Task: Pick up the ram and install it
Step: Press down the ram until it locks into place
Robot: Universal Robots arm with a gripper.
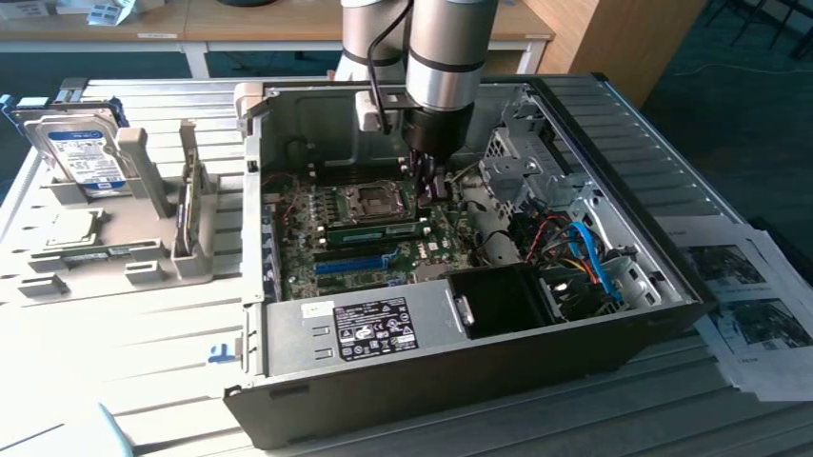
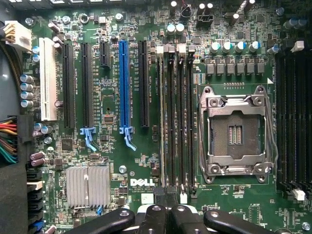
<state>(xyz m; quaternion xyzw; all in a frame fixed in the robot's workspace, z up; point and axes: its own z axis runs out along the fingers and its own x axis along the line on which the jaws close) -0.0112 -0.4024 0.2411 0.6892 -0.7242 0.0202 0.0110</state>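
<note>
The tool (image 1: 429, 183), closed with nothing visibly held, is hovering inside the computer case (image 1: 635, 190) just beside the processor socket (image 1: 379, 198). The ram (image 1: 377, 231) is already lying in a slot beside that socket; I judge the seating step is in hand, calling for firm, even downward pressure.

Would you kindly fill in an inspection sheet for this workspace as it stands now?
Surface: grey slatted table carrying an open computer case.
Job's things: ram lies along the memory slots beside the empty processor socket; whether it is fully seated cannot be told.
Clutter: hard drive in a grey holder; printed sheets.
Grippers: gripper shut, low over the motherboard by the memory slots.
Cables: red and blue cables inside the case.
Surroundings: wooden desks behind.
</note>
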